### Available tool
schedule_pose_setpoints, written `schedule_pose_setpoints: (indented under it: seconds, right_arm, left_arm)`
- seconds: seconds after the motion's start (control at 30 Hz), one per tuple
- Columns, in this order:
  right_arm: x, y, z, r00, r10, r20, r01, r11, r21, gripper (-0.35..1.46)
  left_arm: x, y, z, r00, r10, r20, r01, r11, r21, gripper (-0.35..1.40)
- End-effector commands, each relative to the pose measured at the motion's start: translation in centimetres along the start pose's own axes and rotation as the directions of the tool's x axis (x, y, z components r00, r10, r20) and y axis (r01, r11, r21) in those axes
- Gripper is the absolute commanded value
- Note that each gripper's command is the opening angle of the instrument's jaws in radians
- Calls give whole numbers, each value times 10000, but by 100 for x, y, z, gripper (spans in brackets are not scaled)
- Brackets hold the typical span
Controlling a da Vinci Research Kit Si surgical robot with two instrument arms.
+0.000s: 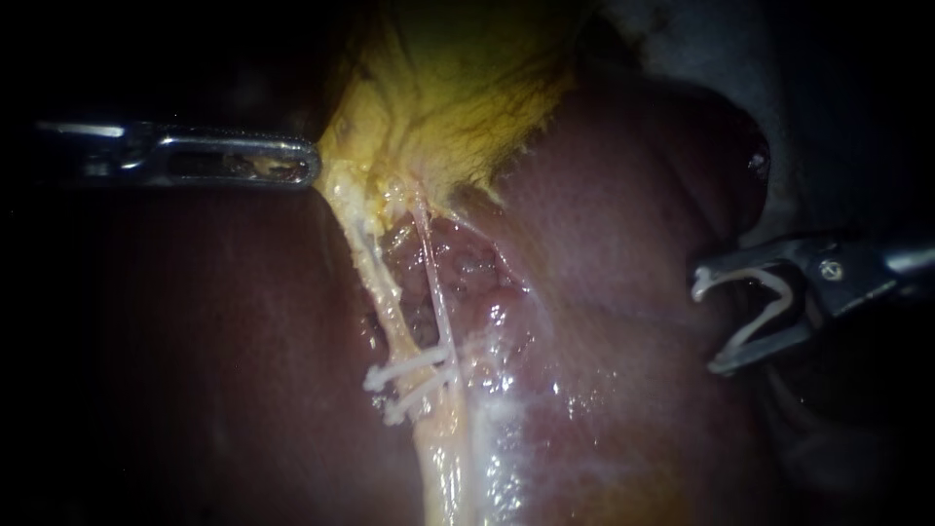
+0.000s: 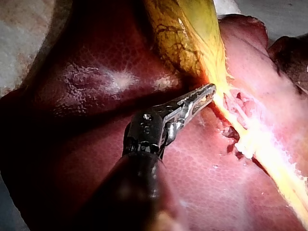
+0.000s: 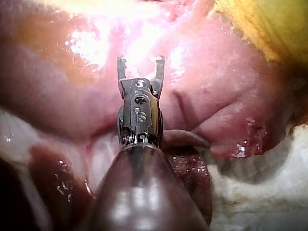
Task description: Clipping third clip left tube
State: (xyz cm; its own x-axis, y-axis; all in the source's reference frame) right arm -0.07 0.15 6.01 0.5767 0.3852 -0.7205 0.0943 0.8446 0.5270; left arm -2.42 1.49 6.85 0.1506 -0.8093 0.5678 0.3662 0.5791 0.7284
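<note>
Background: dark red liver (image 1: 604, 292), with the yellow gallbladder (image 1: 467, 88) above it.
Left tube (image 1: 375, 273): two clips (image 1: 409, 375) across it.
Left instrument (image 1: 310, 161): jaws pinching the gallbladder's edge.
Right instrument (image 1: 708, 326): jaws spread, cradling a white clip (image 1: 769, 292).

Up top, gallbladder (image 1: 458, 88) lying on liver (image 1: 604, 244), which is spreading L & R. Below it, left tube (image 1: 382, 292) & right tube (image 1: 435, 292) running down abreast, two clips (image 1: 409, 368) sitting across left tube. At gallbladder's L edge, left instrument (image 1: 314, 164) gripping it. Well R of tubes, right instrument (image 1: 706, 326) hanging, loaded clip (image 1: 779, 292) in its jaws.

No text, label or sign is legible except "IS" on the right instrument's wrist.
</note>
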Motion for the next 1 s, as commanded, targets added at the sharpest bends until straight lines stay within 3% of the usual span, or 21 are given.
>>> schedule_pose_setpoints:
  seconds: [0.03, 0.23, 0.57, 0.83, 1.0]
  right_arm:
    - [4, 1, 6, 9995, 133, -276, -129, 9998, 137, 54]
    - [24, 3, 35, 9882, 743, -1341, -638, 9947, 812, 54]
    - [51, 9, 74, 9586, 1515, -2410, -1176, 9817, 1497, 54]
    - [60, 18, 112, 9384, 1984, -2829, -1499, 9714, 1839, 54]
    - [56, 27, 141, 9347, 2216, -2781, -1686, 9647, 2022, 54]
  left_arm:
    - [1, 0, 1, 10000, 6, -3, -6, 10000, -7, -35]
    - [1, 0, 2, 10000, 5, -1, -5, 10000, -12, -35]
    - [0, -1, 3, 10000, 2, 2, -2, 10000, -21, -35]
    - [0, -2, 5, 10000, -2, 7, 2, 10000, -35, -35]
    - [0, -2, 5, 10000, -4, 9, 4, 10000, -41, -35]
